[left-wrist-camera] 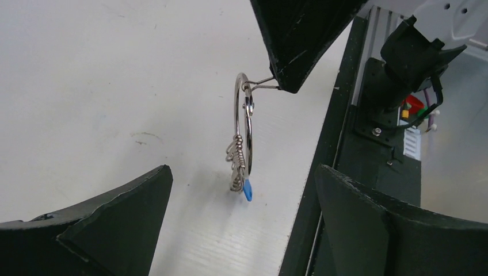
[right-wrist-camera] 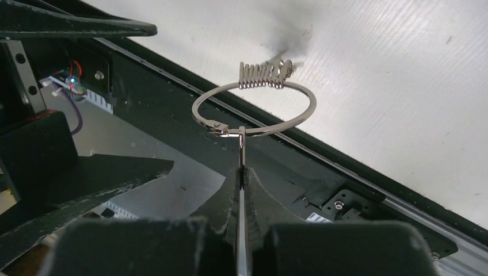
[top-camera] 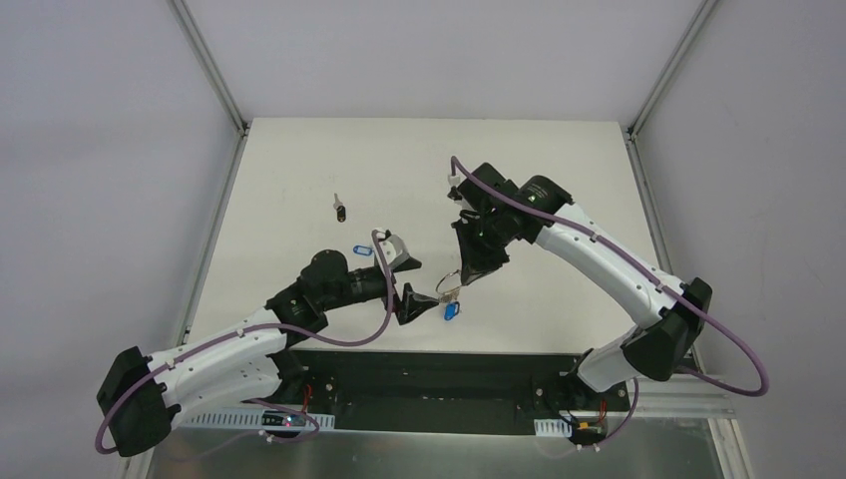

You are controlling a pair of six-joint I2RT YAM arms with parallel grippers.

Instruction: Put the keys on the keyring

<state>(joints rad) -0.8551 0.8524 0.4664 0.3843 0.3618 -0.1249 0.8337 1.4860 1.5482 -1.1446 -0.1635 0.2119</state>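
Left end effector (top-camera: 427,282): spread wide with nothing in it, well above the bench (top-camera: 559,180), one finger on each side of the hanging ring and touching neither ring nor keys.
Right end effector (right-wrist-camera: 241,172): closed tight, pinching a thin metal tab at the rim of the keyring (left-wrist-camera: 243,129).
Keyring: held clear of the bench near its front edge, between the left fingers (left-wrist-camera: 115,230).
Keys (left-wrist-camera: 236,161): a silver bunch threaded on the ring, on the side away from the pinch.
Blue key head (top-camera: 451,311): just below the ring; it hangs clear of the bench.
Small dark piece (top-camera: 341,209): on the bench, well apart to the far left.
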